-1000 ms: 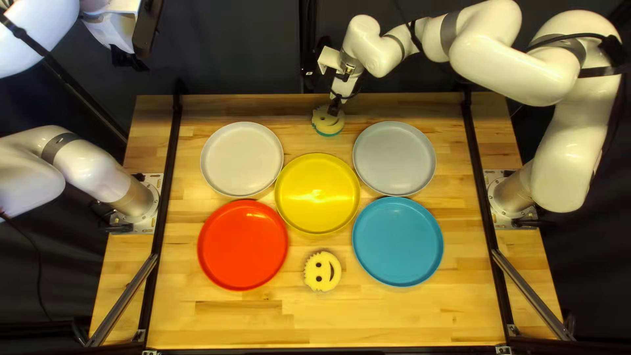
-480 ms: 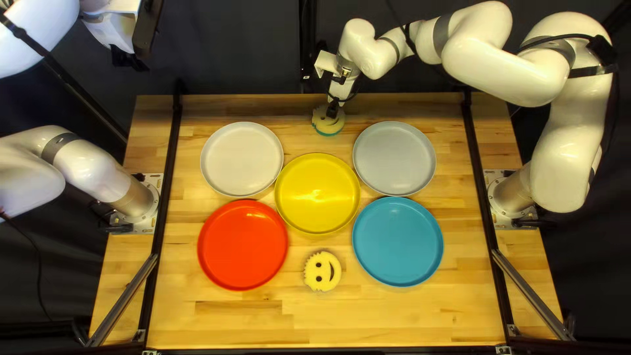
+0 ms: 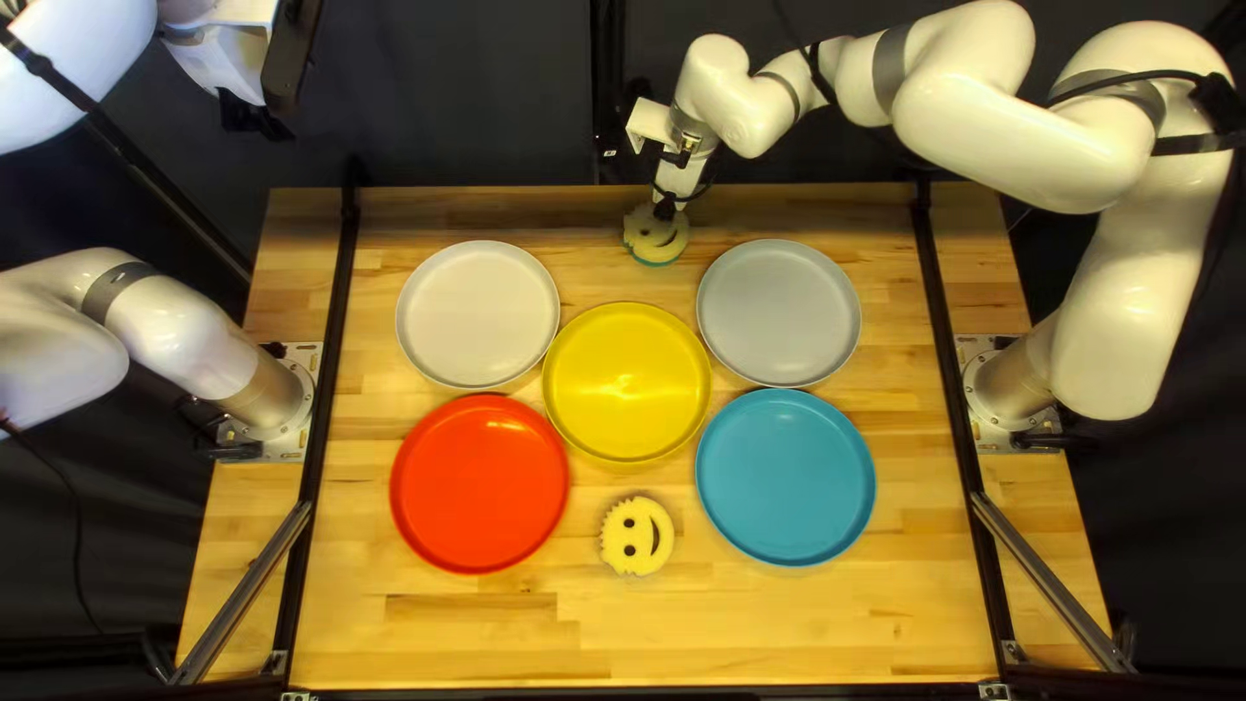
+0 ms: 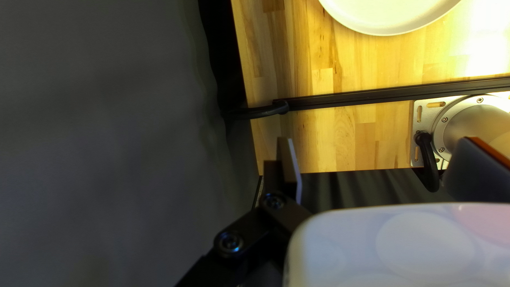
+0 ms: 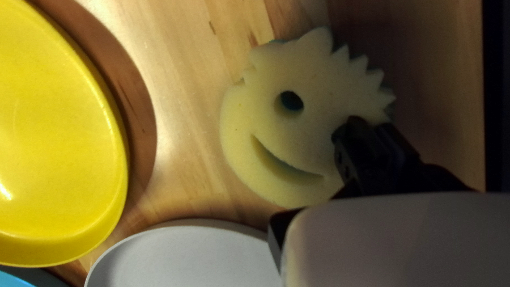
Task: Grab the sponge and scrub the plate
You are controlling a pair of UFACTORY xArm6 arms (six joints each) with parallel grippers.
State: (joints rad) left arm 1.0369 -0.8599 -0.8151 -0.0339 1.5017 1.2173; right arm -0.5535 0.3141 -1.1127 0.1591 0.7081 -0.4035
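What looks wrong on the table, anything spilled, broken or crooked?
Nothing stands out. The round white plate, grey plate, yellow plate, red plate and blue plate look level and unbroken, with no spill visible. The nearer smiling yellow foam sponge has a jagged edge, but so does the far sponge, likely by design.

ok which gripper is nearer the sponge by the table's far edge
Right: my right gripper is at that sponge; my left gripper hangs beyond the far left corner of the table.
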